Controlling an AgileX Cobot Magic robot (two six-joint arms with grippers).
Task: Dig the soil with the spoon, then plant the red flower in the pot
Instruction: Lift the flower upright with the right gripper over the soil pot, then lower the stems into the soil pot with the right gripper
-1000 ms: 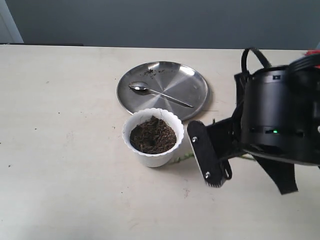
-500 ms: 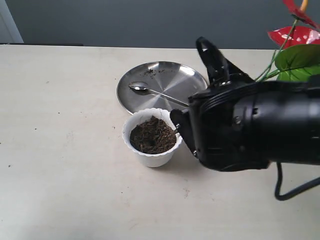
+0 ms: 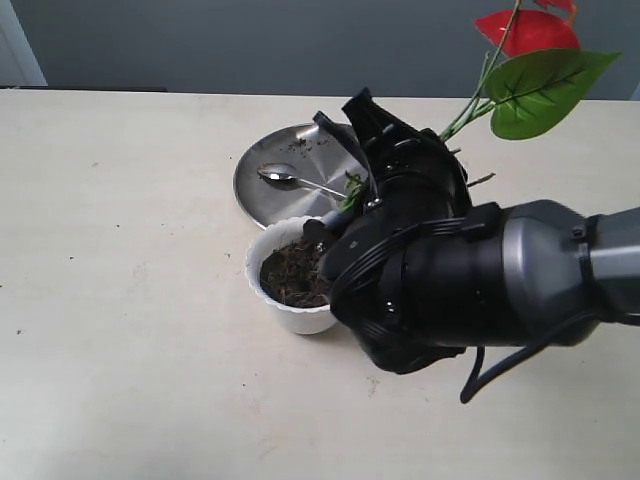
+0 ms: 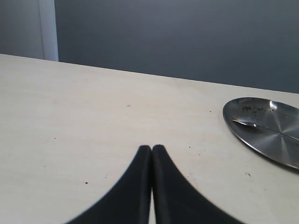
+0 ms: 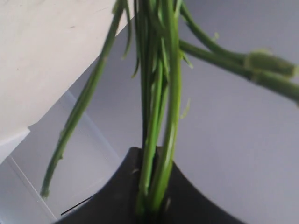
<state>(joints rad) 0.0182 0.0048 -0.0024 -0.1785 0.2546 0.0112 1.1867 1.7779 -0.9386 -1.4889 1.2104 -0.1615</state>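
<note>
Behind the pale worktop (image 3: 130, 250) we see a plain grey-blue wall, and on the worktop stands the pot (image 3: 290, 305), white with a scalloped rim, with the soil (image 3: 290, 275) dark inside it. Just behind the pot lies a round steel plate (image 3: 290, 165), and the spoon (image 3: 300, 181) rests on it, bowl toward the left of the exterior view, with a few soil crumbs near it.

Only the exterior view shows the right arm whole: its black and grey body covers the right side of the pot, and the right pincer (image 3: 352, 190) is by the right edge of the plate, up and to the right of the pot. It holds the red flower (image 3: 527, 30), whose stems go up to the right, with the big green leaf (image 3: 545, 85) under the red bloom.

The right wrist view adds what the other hides: the right pincer (image 5: 152, 205) is clamped on the bundle of green stems (image 5: 159, 116).

The left wrist view shows the left pincer (image 4: 152, 154) with its two black tips pressed together and holding nothing, over bare worktop, the plate well apart from it.

We can read no writing or brand anywhere.
</note>
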